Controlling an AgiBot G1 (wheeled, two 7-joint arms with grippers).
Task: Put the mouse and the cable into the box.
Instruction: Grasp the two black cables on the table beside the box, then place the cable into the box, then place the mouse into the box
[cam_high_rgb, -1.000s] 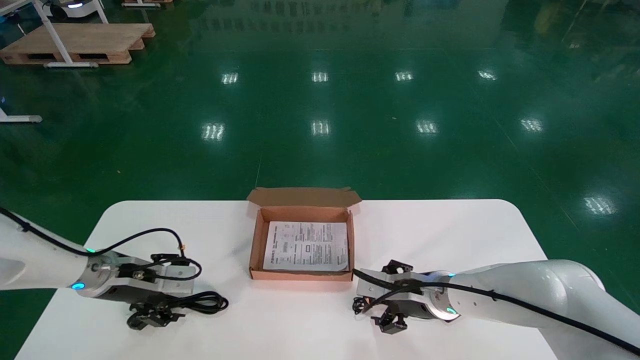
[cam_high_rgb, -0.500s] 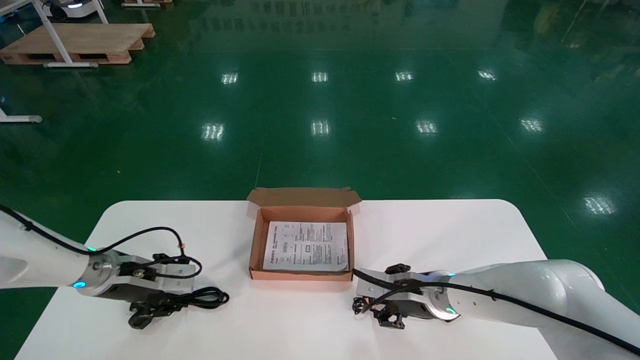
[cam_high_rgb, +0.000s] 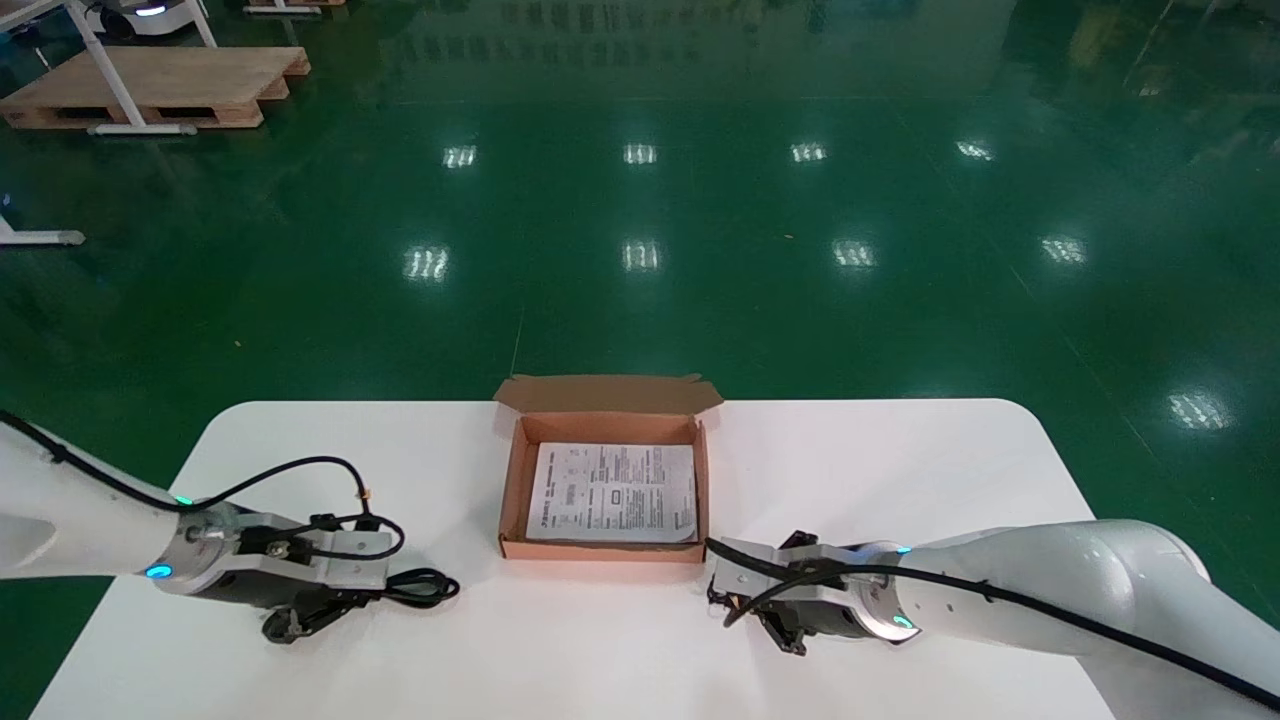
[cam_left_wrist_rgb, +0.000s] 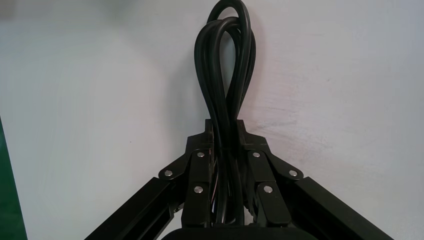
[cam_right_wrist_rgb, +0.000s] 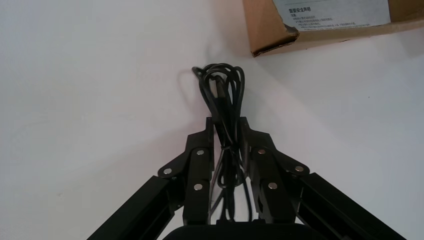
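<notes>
The left tool (cam_left_wrist_rgb: 225, 131), in the lower left of the head view, is clamped around a thick black looped cable (cam_left_wrist_rgb: 227, 60) lying on the white counter (cam_high_rgb: 900, 470). The right tool (cam_right_wrist_rgb: 226, 127), at lower centre-right, pinches a thinner black bundled cord (cam_right_wrist_rgb: 220, 85) just beside the open brown cardboard box (cam_high_rgb: 509, 480), which holds only a printed paper leaflet (cam_high_rgb: 612, 492). No mouse shows. Grasping looks done. Next, each bundle needs lifting over the box wall and releasing inside.
</notes>
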